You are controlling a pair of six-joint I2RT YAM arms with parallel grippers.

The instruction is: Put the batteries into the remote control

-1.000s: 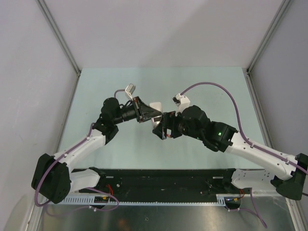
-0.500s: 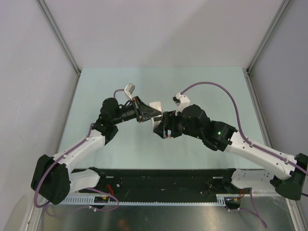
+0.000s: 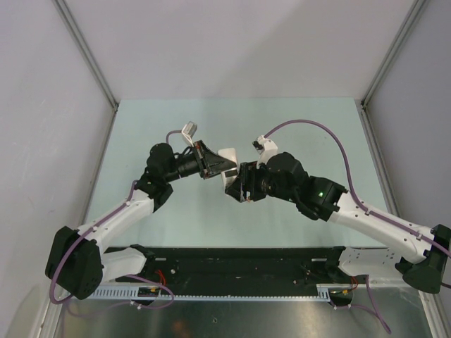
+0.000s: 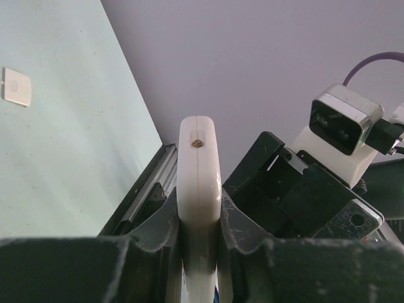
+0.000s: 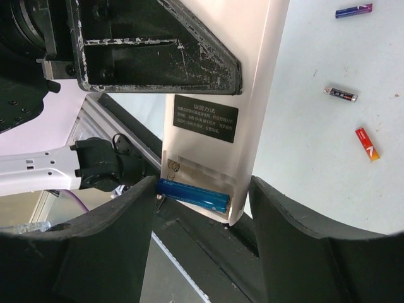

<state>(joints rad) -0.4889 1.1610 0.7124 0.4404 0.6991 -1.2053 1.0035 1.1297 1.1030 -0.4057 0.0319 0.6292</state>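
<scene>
Where the two arms meet above the pale green bench (image 3: 141, 120), the right claw (image 5: 202, 189) stands spread, its two black fingers (image 5: 95, 252) flanking the lower end of the flat white plastic remote control (image 5: 262, 57); whether they touch it I cannot tell. Between those fingers a slim blue cylindrical battery (image 5: 192, 196) lies crosswise in the open compartment at the remote's end, just below a black label with pale print (image 5: 205, 126) on the plain white back. Higher up the bar, the left claw (image 4: 199, 218) is pressed together on the remote control, pinching it by its two flat faces, so that from the left wrist only its narrow white edge shows, upright between the scuffed dark fingers. From above, the remote control hangs clear of the bench, between the two wrists. Beyond it, down on the bench, three loose batteries lie well apart: a red battery (image 5: 367, 143) lowest in the right wrist's view, a dark grey battery (image 5: 341, 95) above it, a purple battery (image 5: 353, 10) at the top edge. A small white square plate (image 4: 16, 86) lies flat on the bench, far left in the left wrist's view.
</scene>
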